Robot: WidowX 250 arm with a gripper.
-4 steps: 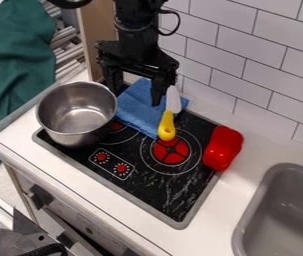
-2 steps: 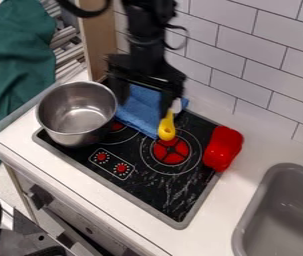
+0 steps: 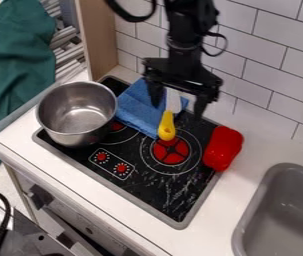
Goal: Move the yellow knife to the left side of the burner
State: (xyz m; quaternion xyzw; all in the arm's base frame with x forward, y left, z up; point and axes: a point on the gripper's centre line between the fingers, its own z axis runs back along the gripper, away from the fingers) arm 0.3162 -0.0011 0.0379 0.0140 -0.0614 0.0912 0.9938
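Took clock directions around the right-hand red burner [image 3: 171, 151], with twelve toward the top of the view. Found the gripper [image 3: 179, 107] at twelve o'clock, hanging above the back of the stove [image 3: 160, 192]. Logged it as open, with jaws spread wide and nothing in its grip. Unable to tell its exact height.

Located the yellow knife [image 3: 167, 127] at twelve o'clock, with its handle end over the burner's upper edge and its pale blade pointing up toward the gap between the jaws. Saw the blade partly over the right end of a blue towel [image 3: 139, 107], at eleven o'clock.

Recorded also a steel pot [image 3: 77, 114] at ten o'clock, near the stove's left end, and a red pepper [image 3: 222, 150] at three o'clock, over the stove's right edge. Marked two red knobs [image 3: 121, 168] between eight and nine o'clock, and a grey sink [image 3: 284, 217] at four.
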